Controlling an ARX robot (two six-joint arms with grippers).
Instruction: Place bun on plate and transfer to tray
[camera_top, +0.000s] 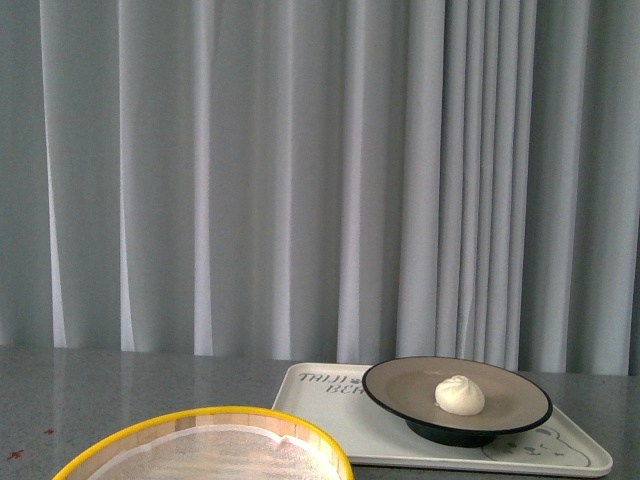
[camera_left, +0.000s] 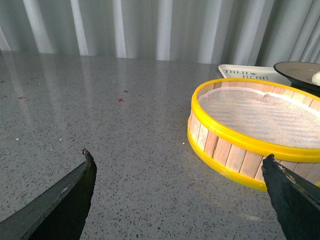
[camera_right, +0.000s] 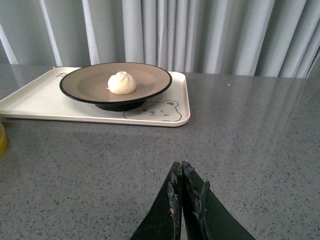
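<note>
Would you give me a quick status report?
Left gripper open, right gripper shut, both empty. Bun on plate, plate on tray. Nothing obstructing.

Dark lettering on the tray, lower middle of the front view, partly behind the plate; "BEAR" is hard to read from the left wrist.

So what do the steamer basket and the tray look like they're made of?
Steamer basket: pale wooden slats with glossy yellow rims, probably plastic, and a white mesh-like liner. Tray: smooth cream surface with printed lettering, likely plastic or melamine, though that is uncertain.
</note>
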